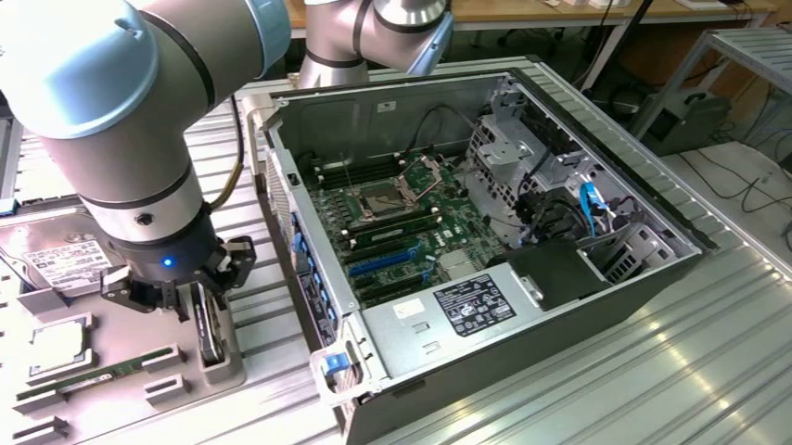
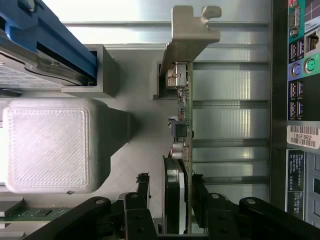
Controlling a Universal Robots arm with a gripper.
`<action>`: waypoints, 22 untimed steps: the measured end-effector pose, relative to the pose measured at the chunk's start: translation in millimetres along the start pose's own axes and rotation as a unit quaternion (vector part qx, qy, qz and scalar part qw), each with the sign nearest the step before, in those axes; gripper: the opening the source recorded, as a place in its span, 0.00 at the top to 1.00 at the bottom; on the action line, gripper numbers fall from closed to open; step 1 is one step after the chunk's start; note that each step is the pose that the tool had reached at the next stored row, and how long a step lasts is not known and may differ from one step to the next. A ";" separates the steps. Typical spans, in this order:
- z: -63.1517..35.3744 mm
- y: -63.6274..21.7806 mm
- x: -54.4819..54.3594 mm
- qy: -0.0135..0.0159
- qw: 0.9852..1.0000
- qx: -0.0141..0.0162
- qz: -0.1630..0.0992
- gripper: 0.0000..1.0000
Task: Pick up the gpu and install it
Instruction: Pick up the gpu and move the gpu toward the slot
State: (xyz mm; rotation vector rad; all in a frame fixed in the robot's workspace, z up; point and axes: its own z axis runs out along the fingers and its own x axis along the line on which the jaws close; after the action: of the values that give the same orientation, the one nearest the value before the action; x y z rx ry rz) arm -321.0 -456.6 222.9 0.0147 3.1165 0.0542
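The gpu (image 1: 211,336) stands on edge in a grey holder (image 1: 229,366) on the parts tray at the exterior view's left. In the wrist view the gpu (image 2: 184,125) shows edge-on: a thin green board, a silver end bracket (image 2: 187,35) and a black cooler near the fingers. My gripper (image 1: 202,311) hangs right over the card. Open, the gripper (image 2: 172,186) straddles it, one finger (image 2: 144,184) clear of the cooler face and the other close against the board's bare side.
The open computer case (image 1: 644,195) lies at the exterior view's right, with the motherboard (image 1: 409,222) and its blue slots (image 1: 377,264) exposed. On the tray lie a hard drive (image 1: 59,261), a processor (image 1: 56,343) and a memory stick (image 1: 99,375). The case's rear ports (image 2: 302,65) are close beside the card.
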 end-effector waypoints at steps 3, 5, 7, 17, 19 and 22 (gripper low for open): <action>1.5 0.0 0.0 0.000 1.000 0.000 0.000 0.55; 2.8 -0.1 0.1 0.000 1.000 0.000 0.000 0.55; 4.4 -0.2 0.1 0.000 1.000 0.000 0.000 0.55; 6.1 1.7 -0.7 0.000 1.000 0.005 0.000 0.55; 6.1 2.1 -0.6 0.000 1.000 0.005 0.000 0.55; 6.2 4.2 -0.6 0.000 1.000 0.005 0.000 0.55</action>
State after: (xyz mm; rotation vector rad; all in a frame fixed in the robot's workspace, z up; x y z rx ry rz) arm -320.1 -452.2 216.9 0.0149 3.1165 0.0381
